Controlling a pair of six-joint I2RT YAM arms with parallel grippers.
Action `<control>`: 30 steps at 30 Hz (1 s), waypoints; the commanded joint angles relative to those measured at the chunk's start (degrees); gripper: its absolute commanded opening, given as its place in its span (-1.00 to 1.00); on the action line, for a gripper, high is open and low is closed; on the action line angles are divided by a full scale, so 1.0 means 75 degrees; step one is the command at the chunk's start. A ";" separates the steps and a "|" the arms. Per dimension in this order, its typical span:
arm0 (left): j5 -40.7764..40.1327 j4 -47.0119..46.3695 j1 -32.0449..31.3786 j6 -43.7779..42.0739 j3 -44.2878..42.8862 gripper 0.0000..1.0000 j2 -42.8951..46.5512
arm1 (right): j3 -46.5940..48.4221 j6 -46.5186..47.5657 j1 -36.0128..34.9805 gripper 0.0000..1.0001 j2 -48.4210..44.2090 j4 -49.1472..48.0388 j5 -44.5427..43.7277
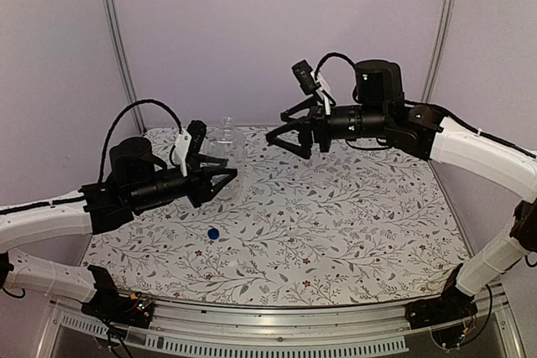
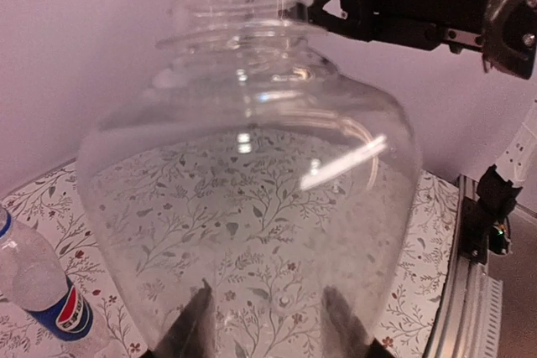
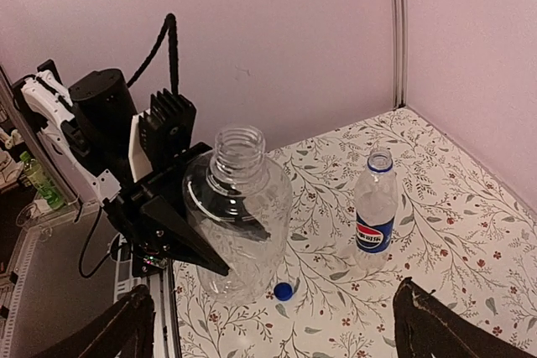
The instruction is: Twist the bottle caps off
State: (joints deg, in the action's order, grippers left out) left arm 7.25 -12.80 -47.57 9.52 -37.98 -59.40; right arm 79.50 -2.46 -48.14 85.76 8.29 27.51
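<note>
Over left half of surface (image 3: 436,207): gripping plain clear bottle (image 3: 239,215) low on its body with left claw (image 1: 228,169), upright, neck threads bare, no cap on. Base on surface or just off it: can't tell. Right claw (image 1: 285,144) spread wide, empty, level with the neck and just beside it. Blue cap (image 3: 284,291) loose on surface near that bottle's base. Second bottle (image 3: 374,207) standing apart further along, mouth apparently open too, blue ring on neck. Whitish cap: not found in any view.

Judging both caps off, so next step looks like passing the plain bottle to the right claw. To do it well:
- close right claw on neck first
- hold straight, no tilt
- open left claw only after right claw grips neck
- back out along finger line, not sideways; thin empty plastic, easy to tip
- go light on squeeze, wall likely to buckle

Writing: "pepsi" just readable on second bottle's blue label (image 3: 372,236), globe logo beside it. Nothing else legible.
</note>
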 commanded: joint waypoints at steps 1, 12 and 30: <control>0.0313 -0.0382 -0.0064 0.0020 -0.0129 -0.23 -0.0277 | 0.0644 -0.0305 -0.0099 0.94 0.0094 0.0468 0.0422; -0.0001 -0.0428 -0.0493 -0.0083 -0.0417 -0.24 -0.0823 | 0.2022 -0.0907 -0.0327 0.66 0.1029 0.1197 -0.0155; -0.0557 -0.0350 -0.0907 -0.0440 -0.0572 -0.24 -0.1258 | 0.2278 -0.0801 -0.0612 0.11 0.1754 0.1511 -0.0006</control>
State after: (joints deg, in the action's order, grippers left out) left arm 4.58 -14.28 -53.10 7.68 -40.25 -67.96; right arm 94.70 -8.84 -52.27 97.80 18.96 27.57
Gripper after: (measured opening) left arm 0.382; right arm 0.581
